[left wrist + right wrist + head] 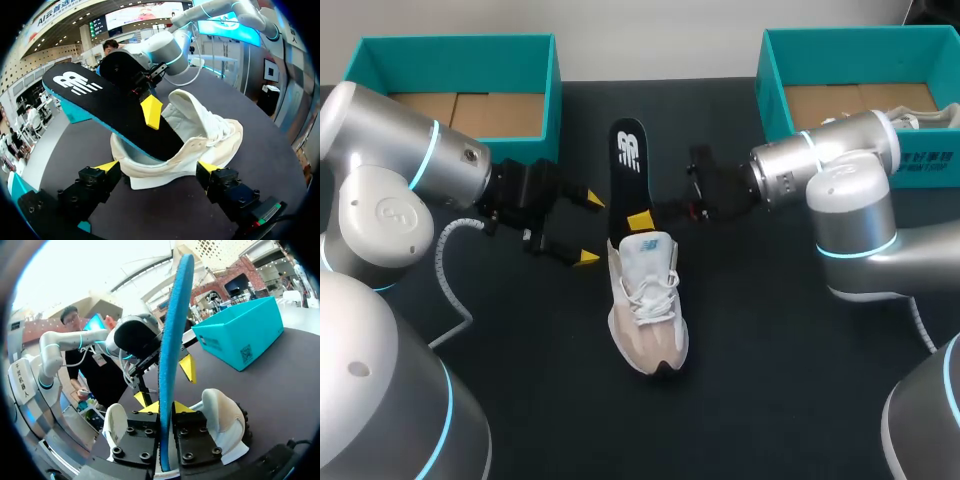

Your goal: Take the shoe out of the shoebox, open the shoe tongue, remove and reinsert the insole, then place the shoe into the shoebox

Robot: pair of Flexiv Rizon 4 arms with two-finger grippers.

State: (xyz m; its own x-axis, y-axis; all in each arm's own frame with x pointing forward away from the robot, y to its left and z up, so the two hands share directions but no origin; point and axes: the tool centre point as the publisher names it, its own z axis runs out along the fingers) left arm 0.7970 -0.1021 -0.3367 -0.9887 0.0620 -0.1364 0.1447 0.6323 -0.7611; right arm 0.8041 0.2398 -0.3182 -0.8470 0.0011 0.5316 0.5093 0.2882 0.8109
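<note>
Head view: right gripper clamps insole, seemingly inside shoe; left gripper apart.

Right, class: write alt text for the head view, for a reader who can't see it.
The right tool grips a black insole, its lower end inside the heel of a white and beige shoe. The left tool is open beside the heel. A left shoebox and right shoebox, both teal, sit at the far corners.

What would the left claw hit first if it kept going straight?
Probably the heel of the shoe, which lies just ahead of the open left gripper; the insole sticks out above it.
</note>
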